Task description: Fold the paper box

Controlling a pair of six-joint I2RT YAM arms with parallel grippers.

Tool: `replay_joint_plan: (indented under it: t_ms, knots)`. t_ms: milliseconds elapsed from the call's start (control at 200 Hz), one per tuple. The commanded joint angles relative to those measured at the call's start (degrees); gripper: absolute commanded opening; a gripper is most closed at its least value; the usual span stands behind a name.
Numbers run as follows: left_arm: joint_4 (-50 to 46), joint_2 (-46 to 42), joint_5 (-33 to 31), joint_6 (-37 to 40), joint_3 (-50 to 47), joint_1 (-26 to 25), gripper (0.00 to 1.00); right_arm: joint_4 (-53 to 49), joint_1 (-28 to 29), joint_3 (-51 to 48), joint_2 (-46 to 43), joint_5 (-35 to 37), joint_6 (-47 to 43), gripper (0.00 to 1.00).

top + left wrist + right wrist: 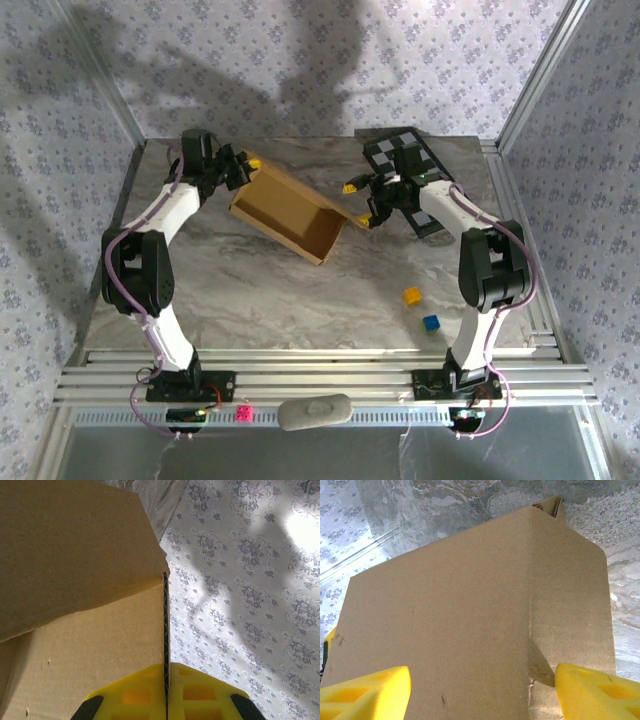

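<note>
The paper box (288, 212) stands half-formed, one end unclosed. The left gripper (166, 675) pinches its wall; the right gripper (480, 680) gapes at its open end.

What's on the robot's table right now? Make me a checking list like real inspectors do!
Surface: grey marbled table.
Job's things: paper box, brown, partly formed, between both claws.
Clutter: checkered board at the far right; yellow cube and blue cube near the right arm; pink bit and grey lump on the front rail.
Grippers: left claw shut on a box edge; right claw open, fingers both on the outer side of the box.
Cables: purple cables along both arms.
Surroundings: flowered walls, metal frame.
</note>
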Motion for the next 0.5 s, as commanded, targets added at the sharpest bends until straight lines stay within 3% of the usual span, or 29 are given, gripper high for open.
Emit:
replay_joint_plan:
  t_ms: [0,305,495]
  knots:
    - [1.0,1.2,1.6,0.2,2.2,0.1,0.00,-2.1,-1.2,-1.7,-0.7,-1.4,-1.8,0.77]
    - [-0.8,2.2,2.4,1.2,4.3,0.0,0.00,-0.7,-0.3,-3.0,1.0,-4.1,-2.7,0.77]
    - [-1.1,2.1,2.4,1.5,4.4,-0.2,0.00,3.8,0.9,-2.9,2.0,-4.4,1.7,0.77]
